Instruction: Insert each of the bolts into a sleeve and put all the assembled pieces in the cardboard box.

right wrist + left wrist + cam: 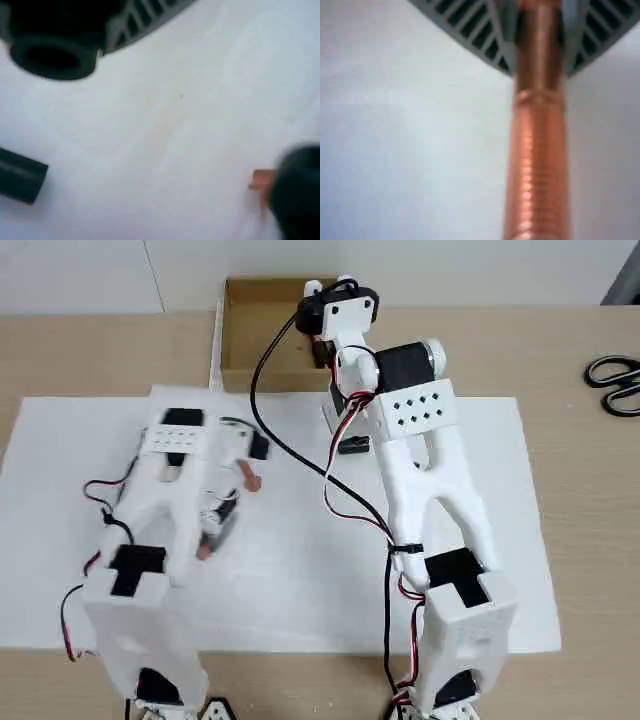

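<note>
Cardboard box (265,340): at the far side of the table; the landmark for every line below; judged to be waiting for the finished pieces.
Left gripper (537,35): well apart from the box, over the white sheet (300,570); jaws clamped on the bolt (537,150), one on each side of its smooth upper part; the threaded length juts free, likely so that it can enter a sleeve.
Right gripper (95,25): just beside the box's near corner; jaws closed on a sleeve (50,56); its bore is left open, seemingly to take the bolt.
Spare sleeve (353,445): lying on the sheet near the box, beside the right arm; probably kept for a later bolt.
Step in hand: mating the bolt with the held sleeve; the two are not yet joined, so lining up tip and bore comes first.
</note>
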{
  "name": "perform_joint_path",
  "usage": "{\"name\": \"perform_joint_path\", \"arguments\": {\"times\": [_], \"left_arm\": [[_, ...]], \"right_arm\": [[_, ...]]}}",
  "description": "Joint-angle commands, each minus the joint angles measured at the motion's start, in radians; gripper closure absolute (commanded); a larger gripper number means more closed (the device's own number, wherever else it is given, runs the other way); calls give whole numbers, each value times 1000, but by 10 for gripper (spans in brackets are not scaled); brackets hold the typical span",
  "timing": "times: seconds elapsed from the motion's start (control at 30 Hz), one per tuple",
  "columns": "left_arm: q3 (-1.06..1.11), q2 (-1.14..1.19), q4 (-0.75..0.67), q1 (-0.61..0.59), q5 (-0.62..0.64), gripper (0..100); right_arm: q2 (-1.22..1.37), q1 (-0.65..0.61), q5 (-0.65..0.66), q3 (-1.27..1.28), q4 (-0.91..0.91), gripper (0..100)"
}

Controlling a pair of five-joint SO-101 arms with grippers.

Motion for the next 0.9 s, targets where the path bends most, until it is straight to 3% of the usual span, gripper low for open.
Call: {"name": "perform_joint_path", "arguments": {"times": [0.0,0.3,0.67,0.87], "left_arm": [[-5,-186,26,49,3,994],[-4,-442,20,-6,-269,994],[-4,-313,20,-52,-733,994],[-4,-195,-12,-49,-1103,994]], "right_arm": [[-71,5,9,-3,4,995],[-133,21,14,-3,4,995],[-400,255,15,-3,2,995],[-469,321,15,-2,4,995]]}}
